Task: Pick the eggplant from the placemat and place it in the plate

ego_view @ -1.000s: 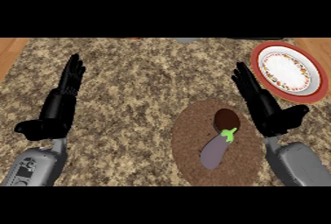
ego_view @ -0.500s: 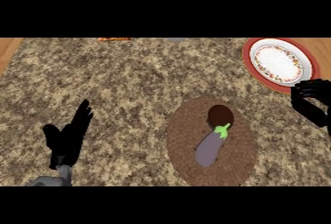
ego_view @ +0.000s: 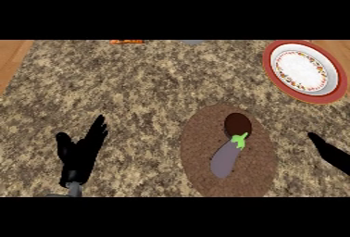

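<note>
The likeliest slip is the slim purple-grey eggplant rolling aside on the brown oval placemat if the right hand closes off-centre. That hand shows only at the view's edge, right of the placemat, and I cannot tell its state. The eggplant looks smooth and tapered, its green stalk touching a dark round patch. The left hand, well left of the placemat, rests spread. The red-rimmed white plate lies beyond the placemat.
</note>
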Robot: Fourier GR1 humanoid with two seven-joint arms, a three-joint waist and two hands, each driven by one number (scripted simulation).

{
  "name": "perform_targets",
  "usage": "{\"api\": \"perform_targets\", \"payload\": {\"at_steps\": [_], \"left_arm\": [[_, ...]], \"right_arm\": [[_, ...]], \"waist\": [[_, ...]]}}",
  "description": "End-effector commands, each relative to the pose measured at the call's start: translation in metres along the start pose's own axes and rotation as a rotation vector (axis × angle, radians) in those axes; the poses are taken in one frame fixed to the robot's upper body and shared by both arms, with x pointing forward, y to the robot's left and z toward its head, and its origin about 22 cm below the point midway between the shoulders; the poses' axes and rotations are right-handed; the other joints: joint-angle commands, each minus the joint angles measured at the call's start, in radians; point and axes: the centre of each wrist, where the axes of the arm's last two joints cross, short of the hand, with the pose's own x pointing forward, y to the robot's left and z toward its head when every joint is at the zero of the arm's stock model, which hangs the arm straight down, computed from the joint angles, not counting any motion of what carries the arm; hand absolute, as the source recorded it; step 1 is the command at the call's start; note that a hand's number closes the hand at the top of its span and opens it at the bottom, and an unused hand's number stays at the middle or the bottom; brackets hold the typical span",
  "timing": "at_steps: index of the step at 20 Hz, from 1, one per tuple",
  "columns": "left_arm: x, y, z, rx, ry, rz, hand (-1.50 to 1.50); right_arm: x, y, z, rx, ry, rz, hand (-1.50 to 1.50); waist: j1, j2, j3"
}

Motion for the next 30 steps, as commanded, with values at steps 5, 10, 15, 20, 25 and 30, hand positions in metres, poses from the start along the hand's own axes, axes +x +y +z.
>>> {"api": "perform_targets", "payload": {"at_steps": [5, 10, 15, 20, 25, 30], "left_arm": [[-0.003, -0.012, 0.004, -0.039, 0.016, -0.015, 0.00], [-0.004, -0.008, 0.004, -0.057, 0.018, -0.004, 0.00], [0.002, -0.017, -0.009, -0.073, 0.016, -0.022, 0.00], [0.010, -0.001, -0.006, -0.067, 0.009, -0.008, 0.00], [0.001, -0.011, -0.002, -0.064, 0.009, -0.026, 0.00], [-0.001, -0.009, 0.002, -0.049, 0.020, -0.013, 0.00]], "right_arm": [[0.038, -0.029, 0.030, 0.338, 0.160, 0.308, -1.50], [0.085, -0.022, 0.027, 0.429, 0.221, 0.434, -1.50], [0.099, -0.003, 0.042, 0.503, 0.300, 0.538, -1.50], [0.100, 0.038, 0.050, 0.520, 0.325, 0.542, -1.50], [0.088, 0.069, 0.056, 0.538, 0.379, 0.597, -1.50], [0.101, 0.085, 0.065, 0.622, 0.408, 0.560, -1.50]], "waist": [[0.026, 0.006, -0.003], [0.061, 0.012, -0.001], [0.059, 0.014, 0.000], [0.066, 0.012, 0.001], [0.062, 0.012, 0.001], [0.048, 0.008, 0.002]]}}
